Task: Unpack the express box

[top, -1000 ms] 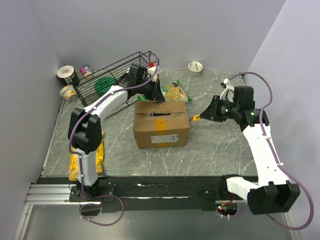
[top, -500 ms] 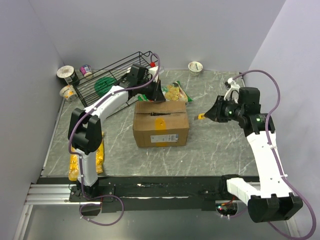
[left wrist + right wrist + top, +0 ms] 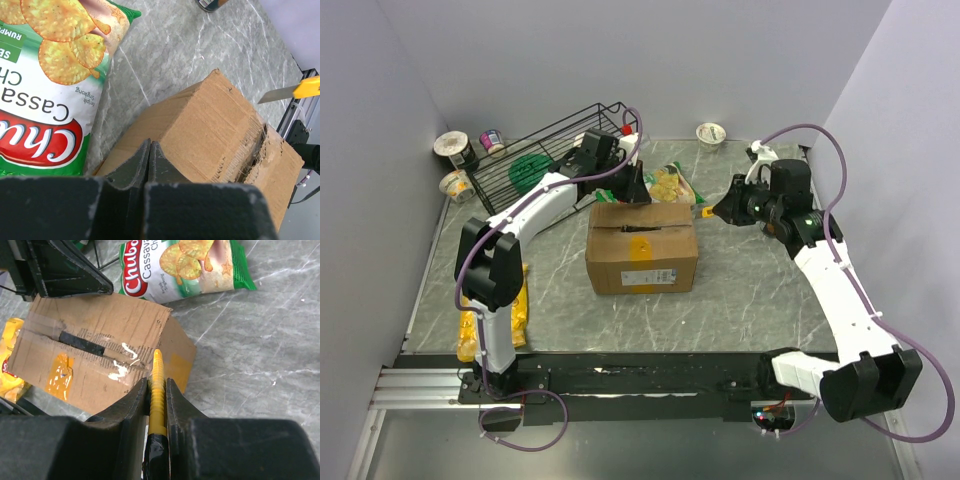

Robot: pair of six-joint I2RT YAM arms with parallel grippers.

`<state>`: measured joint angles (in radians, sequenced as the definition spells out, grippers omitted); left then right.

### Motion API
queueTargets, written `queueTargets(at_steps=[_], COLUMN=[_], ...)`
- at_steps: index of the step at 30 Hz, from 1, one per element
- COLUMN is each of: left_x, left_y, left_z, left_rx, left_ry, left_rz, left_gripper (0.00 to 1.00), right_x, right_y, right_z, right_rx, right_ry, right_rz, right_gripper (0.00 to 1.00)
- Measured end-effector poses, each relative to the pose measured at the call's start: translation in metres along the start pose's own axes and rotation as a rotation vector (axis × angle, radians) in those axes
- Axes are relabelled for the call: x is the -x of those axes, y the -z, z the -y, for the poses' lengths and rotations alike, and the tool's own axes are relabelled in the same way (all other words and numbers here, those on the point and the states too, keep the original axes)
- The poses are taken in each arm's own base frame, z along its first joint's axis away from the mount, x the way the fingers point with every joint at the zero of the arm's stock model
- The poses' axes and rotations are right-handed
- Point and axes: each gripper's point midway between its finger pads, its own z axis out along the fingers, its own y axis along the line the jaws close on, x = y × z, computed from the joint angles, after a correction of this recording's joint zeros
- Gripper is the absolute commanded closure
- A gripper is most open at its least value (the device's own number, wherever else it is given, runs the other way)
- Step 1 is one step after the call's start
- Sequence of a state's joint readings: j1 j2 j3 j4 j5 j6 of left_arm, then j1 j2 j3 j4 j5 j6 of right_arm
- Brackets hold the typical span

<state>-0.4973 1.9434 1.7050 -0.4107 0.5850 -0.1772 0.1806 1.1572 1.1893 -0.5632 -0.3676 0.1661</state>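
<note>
The express box (image 3: 642,247) is a brown carton in the middle of the table, its top flaps closed with a torn seam and an orange sticker. My left gripper (image 3: 638,190) is at the box's far edge, and the left wrist view shows it (image 3: 150,146) shut and empty over the cardboard (image 3: 215,130). My right gripper (image 3: 725,210) hovers just beyond the box's far right corner. It (image 3: 157,385) is shut on a yellow utility knife (image 3: 158,372), whose blade points at the box (image 3: 95,350).
A green chip bag (image 3: 670,185) lies right behind the box. A black wire basket (image 3: 550,150) stands at the back left, with three cups (image 3: 455,150) beside it. Another cup (image 3: 710,133) is by the back wall. A yellow chip bag (image 3: 520,310) lies near the left arm's base.
My right gripper has carried the knife back and to the left, from beside the box's right side to its far right corner. The left gripper has stayed shut in place.
</note>
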Motion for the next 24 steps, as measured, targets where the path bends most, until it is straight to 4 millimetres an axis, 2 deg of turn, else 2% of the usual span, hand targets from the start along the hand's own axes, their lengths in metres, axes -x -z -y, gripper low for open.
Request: queueTargets(at_steps=[12,24], left_x=[0.000,0.002], left_y=[0.000,-0.001], left_z=[-0.001,-0.006], left_rx=[0.007,0.055], left_ry=[-0.001,-0.006], left_rz=[0.002,0.011], left_gripper=[0.99,0.99], right_x=[-0.006,-0.022], right_y=[-0.004,0.011], right_z=[-0.006,-0.013], right_rx=[0.020,0.025], right_ry=[-0.005,-0.072], right_rz=[-0.026,-0.080], right_gripper=[1.00,1.00])
